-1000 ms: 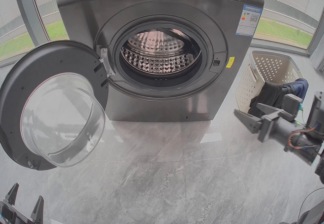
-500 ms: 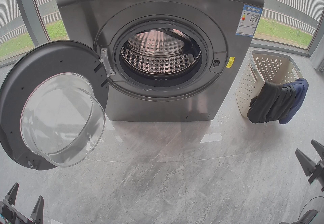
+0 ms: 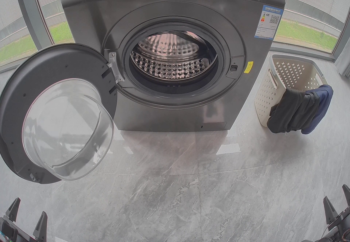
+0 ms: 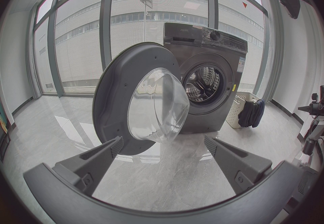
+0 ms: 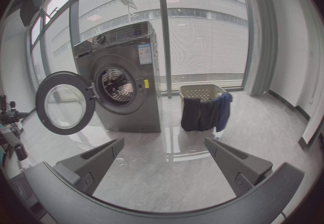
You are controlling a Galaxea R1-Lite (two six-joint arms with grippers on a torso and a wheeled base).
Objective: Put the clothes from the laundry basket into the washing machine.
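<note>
Head view: dark grey and blue clothes (image 3: 297,109) hang over the front rim of the cream laundry basket (image 3: 291,66), just beside the washing machine (image 3: 175,56). Its door (image 3: 54,107) is swung wide, and grey floor (image 3: 200,188) stretches in front.
Left wrist view: the left gripper (image 4: 163,142) has its fingers released.
Right wrist view: the right gripper (image 5: 164,143) is likewise spread, holding nothing.

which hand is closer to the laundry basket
Right. The right hand is in front of the laundry basket; the left hand is across, by the open washer door.
</note>
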